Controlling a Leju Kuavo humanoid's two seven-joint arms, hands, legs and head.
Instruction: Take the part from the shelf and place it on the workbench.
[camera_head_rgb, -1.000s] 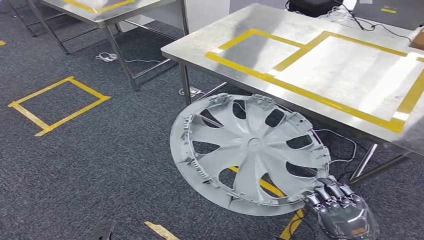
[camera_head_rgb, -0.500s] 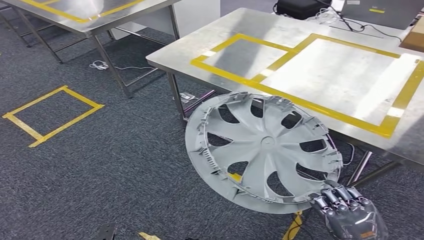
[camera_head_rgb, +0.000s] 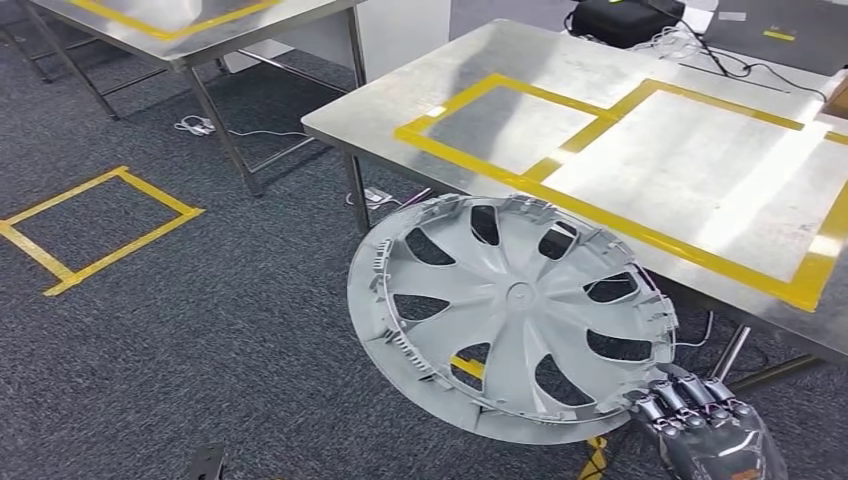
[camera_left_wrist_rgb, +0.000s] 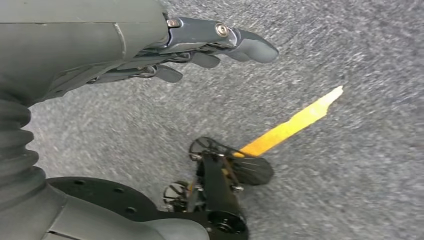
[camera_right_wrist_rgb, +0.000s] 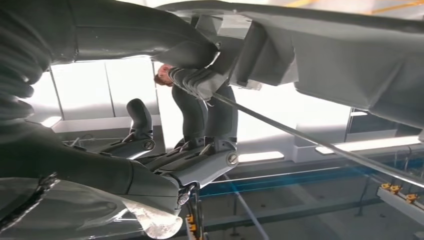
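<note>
**Wheel cover carried toward the counter**

Our right hand (camera_head_rgb: 705, 430) gripped the grey plastic spoked wheel cover (camera_head_rgb: 510, 315) by its near rim, tilted above the floor, short of the steel counter (camera_head_rgb: 640, 150). Our left hand (camera_left_wrist_rgb: 165, 47) hung slack, holding nothing.

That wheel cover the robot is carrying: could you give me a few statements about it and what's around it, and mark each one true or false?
1. The robot's right hand grips the grey wheel cover at its rim. True.
2. The wheel cover already lies flat on the steel table. False: it is held in the air in front of the table, overlapping the table's near edge in the head view.
3. Yellow tape marks out rectangles on the tabletop. True.
4. The left hand also holds the cover. False: it holds nothing and hangs over the grey carpet.
5. The floor is bare white tile. False: it is dark grey carpet with yellow tape marks.
</note>
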